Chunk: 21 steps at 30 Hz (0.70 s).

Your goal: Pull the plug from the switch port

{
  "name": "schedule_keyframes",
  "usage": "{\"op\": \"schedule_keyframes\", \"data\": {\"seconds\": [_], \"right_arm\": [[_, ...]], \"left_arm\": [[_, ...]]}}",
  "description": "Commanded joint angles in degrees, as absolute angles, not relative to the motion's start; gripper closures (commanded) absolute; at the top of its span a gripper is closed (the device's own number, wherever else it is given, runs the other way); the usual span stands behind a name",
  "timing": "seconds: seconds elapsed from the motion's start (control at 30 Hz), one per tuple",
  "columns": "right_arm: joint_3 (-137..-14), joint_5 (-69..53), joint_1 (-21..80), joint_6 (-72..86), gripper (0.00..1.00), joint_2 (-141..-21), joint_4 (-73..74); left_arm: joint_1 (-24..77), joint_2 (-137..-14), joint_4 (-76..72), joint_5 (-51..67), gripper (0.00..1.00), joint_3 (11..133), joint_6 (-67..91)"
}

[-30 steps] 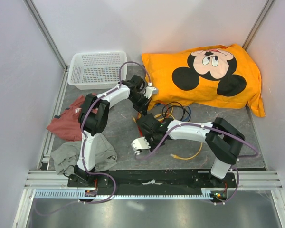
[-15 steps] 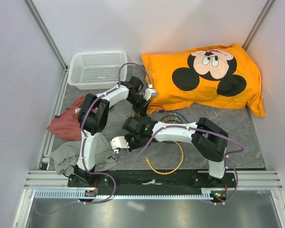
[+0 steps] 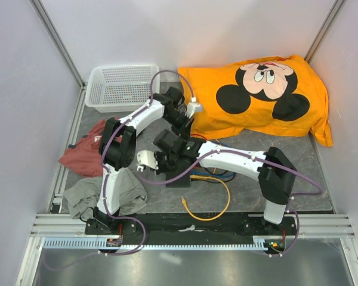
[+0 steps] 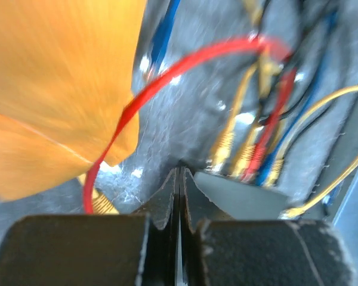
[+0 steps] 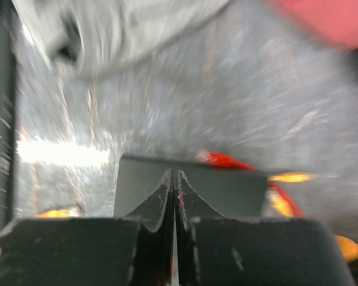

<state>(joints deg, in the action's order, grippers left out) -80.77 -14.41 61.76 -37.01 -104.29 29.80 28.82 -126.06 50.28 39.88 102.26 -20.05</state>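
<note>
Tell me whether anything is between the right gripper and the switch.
Nothing visible is. In the right wrist view the shut right gripper points straight at the switch, with its tips over the bare black top. A red cable lies along the switch's far edge, beyond the tips. The view is too blurred to tell whether the tips touch.

Switch [image 5: 221,187]: flat matte black box, lying flat; red, yellow, blue-cabled plugs [image 4: 225,148] seated along one edge.
</note>
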Motion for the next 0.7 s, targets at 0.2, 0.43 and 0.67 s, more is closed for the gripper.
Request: {"op": "schedule_keyframes", "data": {"seconds": [0.2,0.43,0.67], "right_arm": [[-95.97,-5.82,61.61,-23.56,0.76,-85.27,40.01],[-94.14,5.37,56.88,-15.57,0.18,-76.47,33.23],[-92.1,0.18,38.61,-4.66,0.02,-78.73,27.95]], "left_arm": [[28.57,-117.79,57.57,38.51,0.66,121.81,-11.17],[25.85,-110.14,57.31,29.9,0.18,122.35,-4.94],[19.78,-98.48,48.98,25.49,0.01,113.58,1.94]]}}
